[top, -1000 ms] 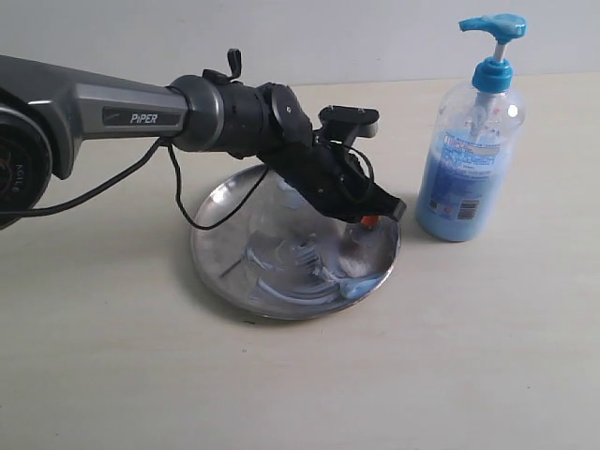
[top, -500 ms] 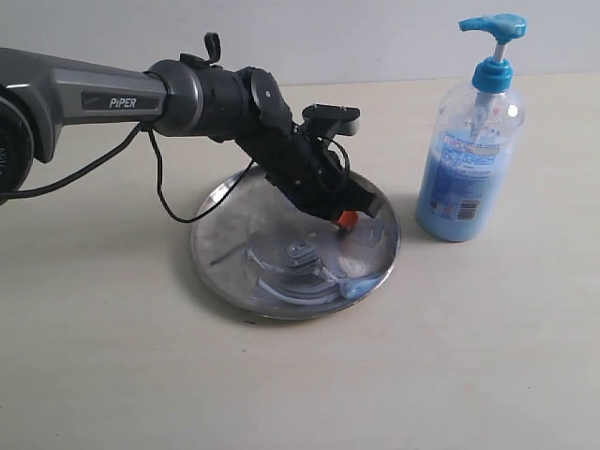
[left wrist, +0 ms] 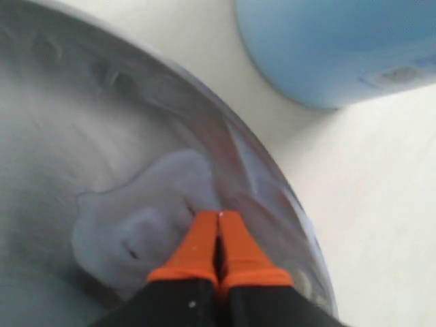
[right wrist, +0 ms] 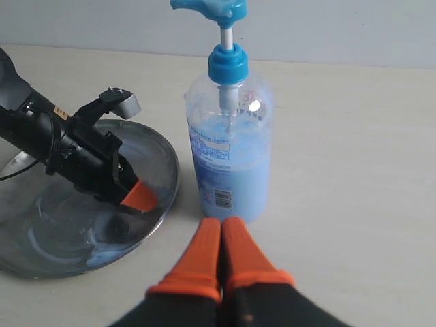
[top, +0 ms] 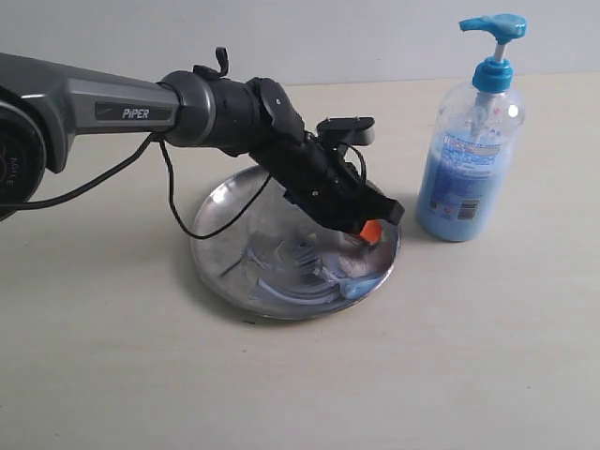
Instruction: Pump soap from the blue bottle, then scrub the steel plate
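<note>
Left claw: we are touching our left gripper (top: pixel 368 231), jaws shut tight and empty, to the soap (left wrist: pixel 129 218) near the rim.
Right claw: we are holding our right gripper (right wrist: pixel 221 238) pinched shut, empty, near the blue bottle (right wrist: pixel 228 157).
Plate: we are seeing the steel plate (top: pixel 230 220) lying on the table (top: pixel 469 366) just beside the upright bottle, smeared pale blue.

Count: one blue bottle (top: pixel 469 159), one pump head (top: pixel 494 25) on it. One steel plate (top: pixel 225 244). Two hands, left hand (top: pixel 370 230) and right hand (right wrist: pixel 221 222), each with two orange fingertips (right wrist: pixel 204 248). One bench (top: pixel 469 356). Soap (top: pixel 361 284) on the plate: one thick pale blob, several thin streaks too smeared to number
</note>
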`<state>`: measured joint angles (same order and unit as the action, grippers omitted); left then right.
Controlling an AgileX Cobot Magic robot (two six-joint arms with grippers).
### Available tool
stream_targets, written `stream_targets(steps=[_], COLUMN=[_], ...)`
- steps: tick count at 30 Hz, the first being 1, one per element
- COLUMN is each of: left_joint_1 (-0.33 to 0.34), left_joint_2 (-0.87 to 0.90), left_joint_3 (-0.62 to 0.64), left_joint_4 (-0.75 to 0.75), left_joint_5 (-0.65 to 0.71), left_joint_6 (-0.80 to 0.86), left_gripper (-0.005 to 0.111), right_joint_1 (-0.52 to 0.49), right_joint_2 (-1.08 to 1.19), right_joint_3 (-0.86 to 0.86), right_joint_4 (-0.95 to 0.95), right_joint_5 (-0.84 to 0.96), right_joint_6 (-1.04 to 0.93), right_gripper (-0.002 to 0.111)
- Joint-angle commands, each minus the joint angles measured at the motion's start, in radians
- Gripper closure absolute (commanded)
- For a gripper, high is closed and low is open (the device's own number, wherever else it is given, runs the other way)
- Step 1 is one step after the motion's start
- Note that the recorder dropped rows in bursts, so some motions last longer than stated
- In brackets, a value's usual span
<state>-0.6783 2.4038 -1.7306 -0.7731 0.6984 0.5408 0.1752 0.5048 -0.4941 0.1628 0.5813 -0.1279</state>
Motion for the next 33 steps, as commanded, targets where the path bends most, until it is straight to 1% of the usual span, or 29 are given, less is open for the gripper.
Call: stream_targets(steps=[1,3,6,8,11,15,21,29,33], left_joint_1=[-0.006,0.001,0.012,0.014,0.014,0.014,0.014,0.002,-0.009], left_joint_2=[0.028,0.028,0.028,0.028,0.028,0.028,0.028,0.028,0.028], left_joint_3=[0.018,0.018,0.018,0.018,0.018,0.018,0.018,0.018,0.018], left_joint_4=[0.034,0.042,0.104,0.158,0.225,0.225,0.207,0.08,0.036], left_joint_5=[-0.097,-0.106,-0.097,-0.09,-0.039,0.037,0.096,0.08,0.035], left_joint_6=[0.005,0.005,0.001,-0.039,-0.059,-0.059,-0.059,-0.016,0.007], left_gripper=[0.107,0.107,0.107,0.107,0.107,0.107,0.107,0.107,0.107], right_joint_1=[0.0,0.0,0.0,0.0,0.0,0.0,0.0,0.0,0.0], right_joint_2=[-0.004,-0.004,-0.004,-0.004,-0.004,-0.004,-0.004,-0.004,-0.004], right_joint_3=[0.004,0.004,0.004,0.004,0.004,0.004,0.004,0.004,0.004], right_joint_4=[0.002,0.002,0.002,0.002,0.002,0.002,0.002,0.005,0.005], right_joint_5=[-0.007,-0.007,-0.007,-0.005,-0.005,-0.005,-0.005,-0.005,-0.005], right_joint_6=[-0.008,-0.01,-0.01,-0.01,-0.01,-0.01,-0.01,-0.01,-0.01], right_gripper=[0.108,0.108,0.108,0.108,0.108,0.108,0.108,0.108,0.108])
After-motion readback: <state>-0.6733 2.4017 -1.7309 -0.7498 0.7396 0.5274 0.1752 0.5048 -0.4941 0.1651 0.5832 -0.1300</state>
